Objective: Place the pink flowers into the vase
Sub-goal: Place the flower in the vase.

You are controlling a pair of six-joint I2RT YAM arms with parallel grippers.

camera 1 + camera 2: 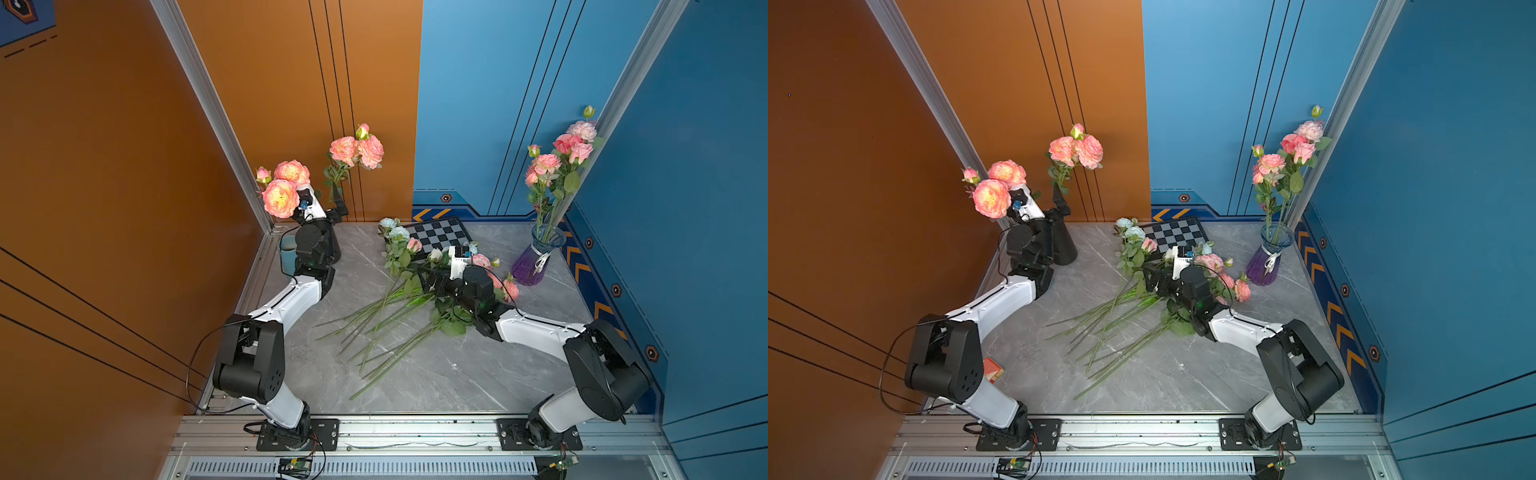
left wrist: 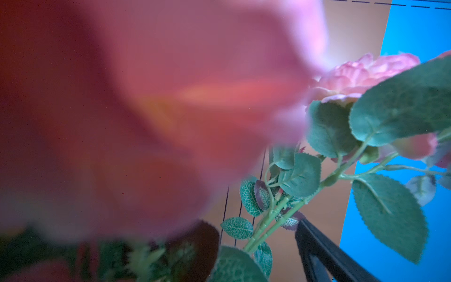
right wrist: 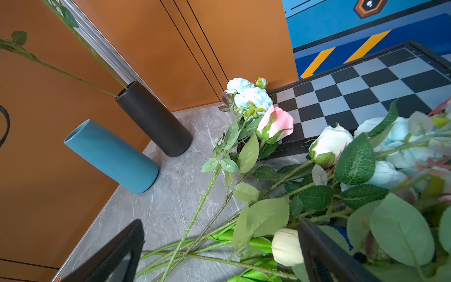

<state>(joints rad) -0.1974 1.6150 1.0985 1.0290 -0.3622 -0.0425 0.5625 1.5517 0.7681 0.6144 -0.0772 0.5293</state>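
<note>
Left pincer (image 1: 338,203) gapes beside pink flowers (image 1: 357,149) in the far-left black vase (image 3: 156,119); right pincer (image 3: 220,227), wide and empty over the counter (image 1: 415,374) pile, should grip a pink stem, not the white bud (image 3: 286,246)

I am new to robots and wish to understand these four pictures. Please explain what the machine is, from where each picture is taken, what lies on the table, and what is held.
These are two robot arms, each ending in a two-finger gripper. Two pictures look down from two overhead cameras; the other two come from cameras on the wrists. On the grey table lie loose flowers, pink, white and pale blue, partly on a chessboard. A glass vase holds pink flowers; a black vase holds peach-pink blooms; no stems rise from a blue vase. The left gripper is open at the black vase's stems. The right gripper is open above the loose flowers. Neither holds anything.
</note>
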